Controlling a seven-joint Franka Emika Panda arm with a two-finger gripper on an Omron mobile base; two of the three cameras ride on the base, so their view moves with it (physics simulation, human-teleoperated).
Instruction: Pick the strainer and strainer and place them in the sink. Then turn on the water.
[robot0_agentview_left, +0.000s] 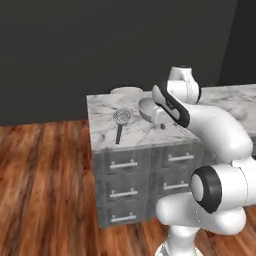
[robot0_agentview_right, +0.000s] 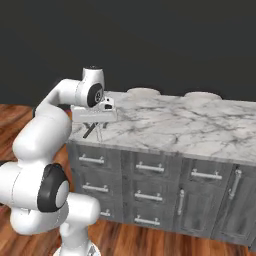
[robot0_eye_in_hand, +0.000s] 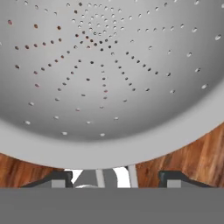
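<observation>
- Marble counter (robot0_agentview_left: 104, 127) is seen on top of a grey cabinet with rows of drawers (robot0_agentview_left: 123, 164), which stands on a wooden floor (robot0_agentview_left: 45, 185) in front of a dark wall.
- One strainer is found on the left part of that counter in the left base view, and another is seen near it.
- The shallow strainer (robot0_agentview_left: 121, 116) is laid flat on the marble, with its round mesh toward the back and its long black handle pointed toward the front edge of the counter.
- The deep strainer (robot0_agentview_left: 148, 107) is seen just to the right of it, at the end of the white arm (robot0_agentview_left: 215, 130); part of its bowl is hidden behind the arm.
- In the hand view, the inside of the deep strainer (robot0_eye_in_hand: 105, 65) is shown very close, with rings of small holes and a broad pale rim curved across the lower part.
- The gripper (robot0_eye_in_hand: 116, 179) is held right at that rim, and its two dark fingertips (robot0_eye_in_hand: 59, 178) are set well apart, one on each side of the view.
- Whether the rim is clamped between them cannot be told.
- Wooden floor is shown under the rim in the hand view.
- Two pale round shapes (robot0_agentview_right: 143, 92) are seen along the far edge of the counter in the right base view.
</observation>
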